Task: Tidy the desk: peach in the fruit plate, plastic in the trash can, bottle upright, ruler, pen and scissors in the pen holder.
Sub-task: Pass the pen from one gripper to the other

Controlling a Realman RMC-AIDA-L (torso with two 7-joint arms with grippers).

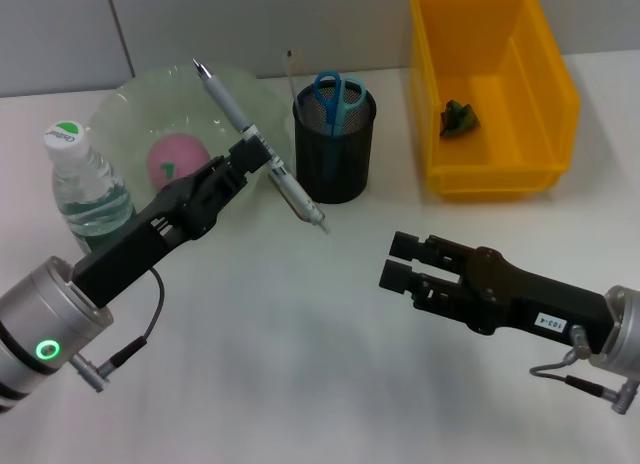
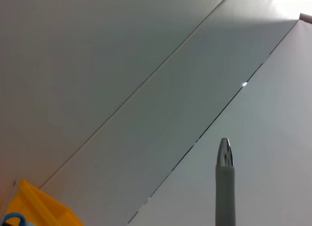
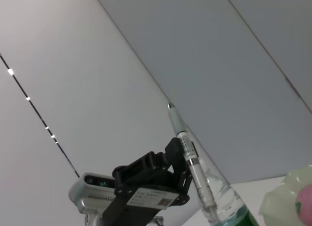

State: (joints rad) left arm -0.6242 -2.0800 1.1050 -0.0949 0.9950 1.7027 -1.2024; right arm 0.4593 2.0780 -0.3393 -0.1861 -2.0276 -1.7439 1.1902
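— How many of each were there?
— One pen [image 1: 262,148], pinched slantwise in the left gripper [image 1: 247,156] just beside the one pen holder [image 1: 335,149]; one pair of scissors [image 1: 339,92] inside it; one peach [image 1: 177,161] in the plate [image 1: 128,99]; one upright bottle [image 1: 85,189].
— And around?
— A yellow bin [image 1: 491,90] held a green scrap [image 1: 458,118]; the right gripper [image 1: 400,261] hovered, jaws spread.

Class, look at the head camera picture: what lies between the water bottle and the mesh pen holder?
In the head view, the fruit plate holding the peach lies between the bottle and pen holder, with the left gripper holding the pen over it.
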